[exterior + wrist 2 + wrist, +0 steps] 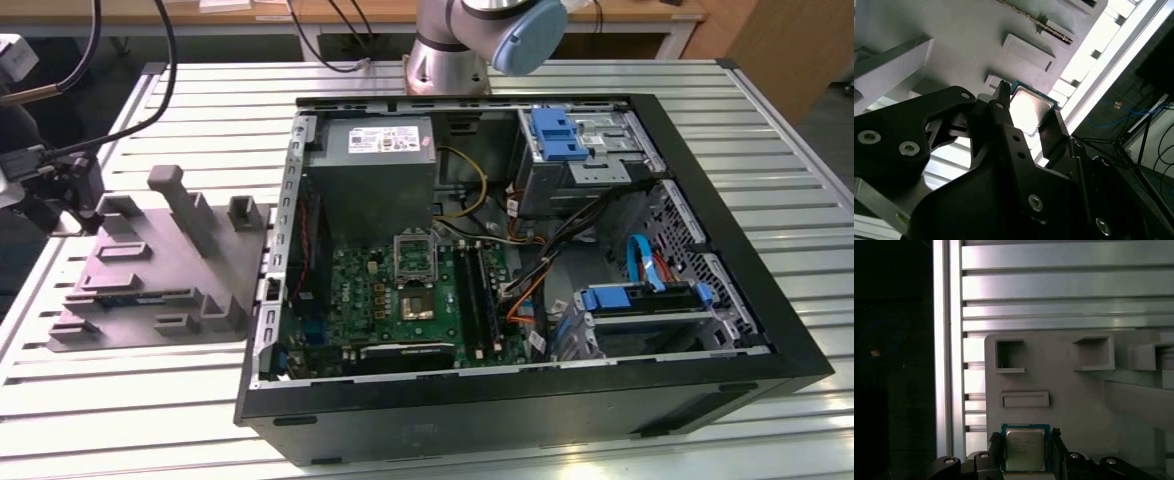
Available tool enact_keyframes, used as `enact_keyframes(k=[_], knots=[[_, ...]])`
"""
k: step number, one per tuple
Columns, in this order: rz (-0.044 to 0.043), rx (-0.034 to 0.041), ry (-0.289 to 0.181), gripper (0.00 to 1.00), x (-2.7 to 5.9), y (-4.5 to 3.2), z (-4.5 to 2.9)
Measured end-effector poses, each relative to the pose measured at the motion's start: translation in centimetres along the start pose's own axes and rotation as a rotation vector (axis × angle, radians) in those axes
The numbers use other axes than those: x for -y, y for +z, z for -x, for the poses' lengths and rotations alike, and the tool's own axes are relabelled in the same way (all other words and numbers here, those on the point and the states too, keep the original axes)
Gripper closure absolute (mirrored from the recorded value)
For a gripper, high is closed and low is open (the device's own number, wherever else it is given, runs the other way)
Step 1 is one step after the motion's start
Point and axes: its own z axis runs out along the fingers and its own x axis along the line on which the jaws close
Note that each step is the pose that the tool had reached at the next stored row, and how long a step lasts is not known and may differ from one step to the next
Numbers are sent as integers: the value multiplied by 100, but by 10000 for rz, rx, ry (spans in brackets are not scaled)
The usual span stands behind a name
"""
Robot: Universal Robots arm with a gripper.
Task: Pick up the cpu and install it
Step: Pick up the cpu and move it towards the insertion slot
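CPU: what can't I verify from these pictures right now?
- cpu near edge: first wrist view, cut off by picture edge and gripper.
- Whether cpu rests on the grey fixture or is lifted: second wrist view, gripper covers its lower edge.
- Motherboard socket contents: exterior view, too small.

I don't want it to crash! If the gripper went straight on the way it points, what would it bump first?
Most likely the grey holder plate below, which the cpu held in the gripper would meet first. The gap is hard to judge.
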Motion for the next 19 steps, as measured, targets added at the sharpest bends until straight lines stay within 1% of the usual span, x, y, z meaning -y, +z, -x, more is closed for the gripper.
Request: enact_keyframes(k=[19], knots=[[0,0,0,53,-1,-45,0]])
